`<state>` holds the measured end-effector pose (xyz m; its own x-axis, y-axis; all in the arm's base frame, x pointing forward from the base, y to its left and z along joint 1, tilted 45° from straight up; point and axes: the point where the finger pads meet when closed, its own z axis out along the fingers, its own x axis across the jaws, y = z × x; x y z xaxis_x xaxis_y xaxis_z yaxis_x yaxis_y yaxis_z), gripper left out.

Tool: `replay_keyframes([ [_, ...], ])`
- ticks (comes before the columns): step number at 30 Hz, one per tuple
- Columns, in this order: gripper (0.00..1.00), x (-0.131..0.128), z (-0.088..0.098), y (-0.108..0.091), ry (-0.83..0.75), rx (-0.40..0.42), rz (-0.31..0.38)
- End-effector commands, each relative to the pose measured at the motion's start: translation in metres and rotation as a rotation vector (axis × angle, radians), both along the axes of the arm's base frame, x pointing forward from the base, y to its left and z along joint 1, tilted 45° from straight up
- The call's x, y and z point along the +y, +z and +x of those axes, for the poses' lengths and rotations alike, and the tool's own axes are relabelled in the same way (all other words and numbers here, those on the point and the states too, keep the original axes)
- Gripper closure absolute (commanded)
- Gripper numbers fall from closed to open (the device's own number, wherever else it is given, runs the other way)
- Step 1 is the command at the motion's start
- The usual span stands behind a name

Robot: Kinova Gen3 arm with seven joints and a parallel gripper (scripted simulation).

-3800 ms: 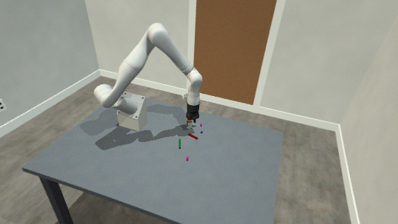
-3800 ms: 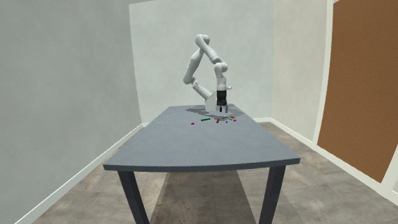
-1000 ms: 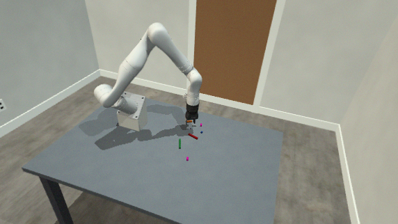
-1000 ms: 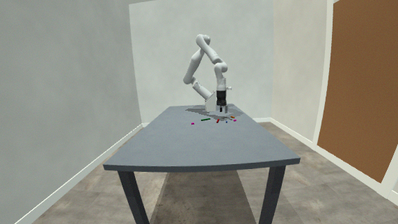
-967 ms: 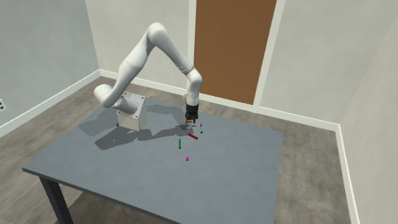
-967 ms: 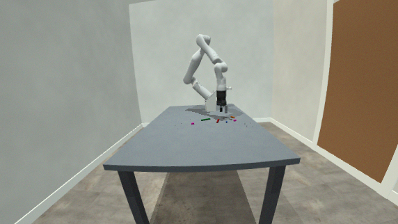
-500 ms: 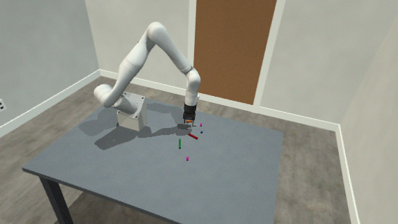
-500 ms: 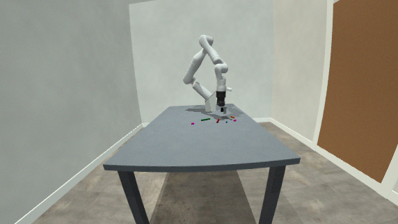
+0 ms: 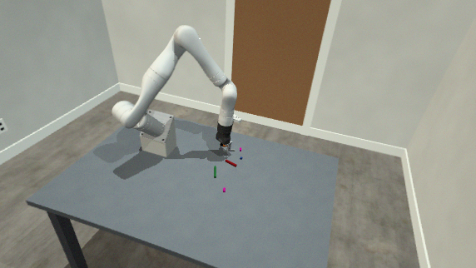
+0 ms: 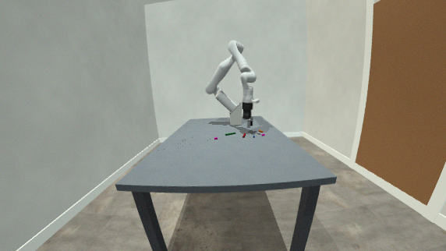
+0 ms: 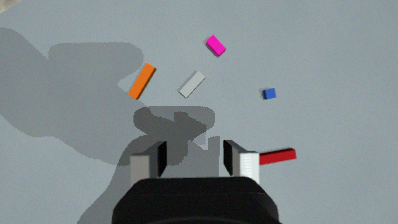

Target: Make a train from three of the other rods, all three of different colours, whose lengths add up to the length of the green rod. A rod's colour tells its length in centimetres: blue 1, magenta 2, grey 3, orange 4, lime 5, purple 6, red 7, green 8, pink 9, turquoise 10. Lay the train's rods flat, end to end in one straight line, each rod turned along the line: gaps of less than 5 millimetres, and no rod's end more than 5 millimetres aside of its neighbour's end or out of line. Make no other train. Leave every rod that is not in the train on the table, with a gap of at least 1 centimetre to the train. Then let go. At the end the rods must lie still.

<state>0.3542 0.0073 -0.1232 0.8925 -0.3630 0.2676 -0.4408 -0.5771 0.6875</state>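
Note:
My gripper [image 11: 195, 152] [image 9: 226, 145] is open and empty, hanging a little above the table. In the wrist view an orange rod [image 11: 142, 80], a grey rod [image 11: 192, 83], a magenta rod [image 11: 215, 45] and a small blue rod [image 11: 269, 93] lie ahead of the fingers. A red rod [image 11: 277, 156] lies just right of the right finger. In the top view the red rod [image 9: 230, 163] lies in front of the gripper, the green rod [image 9: 215, 171] to its left, and a second magenta rod [image 9: 224, 190] nearer the front. All rods lie apart.
The arm's base block [image 9: 157, 133] stands on the table behind and left of the rods. The table's far edge runs close behind the gripper.

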Motion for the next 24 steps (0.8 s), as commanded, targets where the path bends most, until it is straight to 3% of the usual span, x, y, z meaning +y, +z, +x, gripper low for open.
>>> replay_keyframes([
  [1, 0.0, 0.001, -0.001, -0.001, -0.026, -0.039, -0.014],
  [15, 0.0, 0.003, 0.007, 0.003, -0.459, -0.539, -0.042],
  [17, 0.0, 0.003, 0.007, 0.003, -0.459, -0.539, -0.042],
  [24, 0.0, 0.006, 0.011, 0.005, -0.605, -0.712, -0.036],
])
